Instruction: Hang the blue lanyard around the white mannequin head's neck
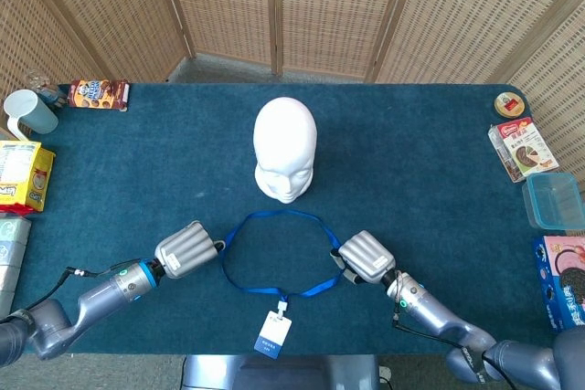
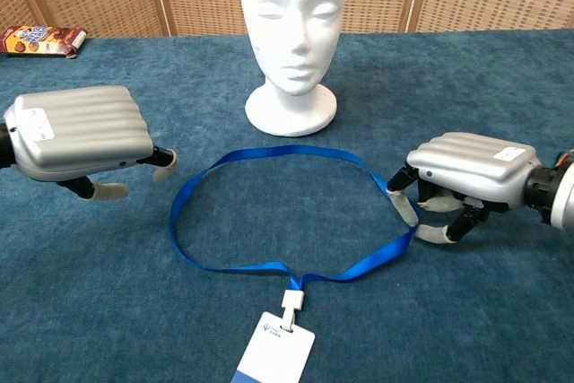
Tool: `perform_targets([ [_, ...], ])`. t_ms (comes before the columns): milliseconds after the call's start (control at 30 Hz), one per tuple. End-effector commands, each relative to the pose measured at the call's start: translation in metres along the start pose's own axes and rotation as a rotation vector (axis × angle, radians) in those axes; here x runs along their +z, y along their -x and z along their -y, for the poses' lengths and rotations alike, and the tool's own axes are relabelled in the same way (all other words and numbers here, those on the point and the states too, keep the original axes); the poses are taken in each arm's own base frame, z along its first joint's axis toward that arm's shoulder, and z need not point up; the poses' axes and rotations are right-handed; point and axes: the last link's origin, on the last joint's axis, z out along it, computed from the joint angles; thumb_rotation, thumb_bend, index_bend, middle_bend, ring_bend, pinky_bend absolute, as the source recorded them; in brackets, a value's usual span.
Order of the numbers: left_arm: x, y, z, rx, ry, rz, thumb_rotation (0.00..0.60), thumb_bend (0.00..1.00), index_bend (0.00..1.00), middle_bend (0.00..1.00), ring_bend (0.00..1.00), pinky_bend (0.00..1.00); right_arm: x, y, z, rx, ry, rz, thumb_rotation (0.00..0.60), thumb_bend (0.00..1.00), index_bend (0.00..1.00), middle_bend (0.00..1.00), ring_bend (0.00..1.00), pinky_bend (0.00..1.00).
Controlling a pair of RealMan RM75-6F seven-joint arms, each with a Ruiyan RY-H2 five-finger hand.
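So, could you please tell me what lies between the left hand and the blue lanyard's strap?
Only bare blue tablecloth. In the chest view, a narrow gap separates the left hand from the lanyard loop's near edge; nothing sits in it.

The white mannequin head [image 1: 284, 148] stands upright on its round base, face forward. Just in front of it the blue lanyard [image 2: 269, 266] lies flat in an open loop, its white badge [image 2: 274, 350] farthest from the head
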Motion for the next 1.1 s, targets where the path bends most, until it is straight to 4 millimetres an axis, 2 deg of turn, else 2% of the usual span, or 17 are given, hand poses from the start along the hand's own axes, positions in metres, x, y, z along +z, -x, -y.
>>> perform_targets([
  [33, 0.006, 0.000, -0.001, 0.000, 0.006, -0.001, 0.600, 0.30, 0.42, 0.83, 0.80, 0.83, 0.000, 0.000, 0.000, 0.001, 0.001, 0.001, 0.600, 0.43, 0.64, 1.00, 1.00, 1.00],
  [800, 0.045, 0.008, -0.016, 0.035, 0.056, -0.003, 0.600, 0.30, 0.42, 0.83, 0.80, 0.83, -0.001, 0.002, -0.005, 0.008, 0.020, 0.011, 0.600, 0.43, 0.65, 1.00, 1.00, 1.00],
  [1100, 0.051, 0.010, -0.015, 0.031, 0.053, 0.001, 0.600, 0.30, 0.42, 0.83, 0.80, 0.83, 0.000, 0.003, -0.006, 0.011, 0.026, 0.016, 0.600, 0.43, 0.65, 1.00, 1.00, 1.00],
])
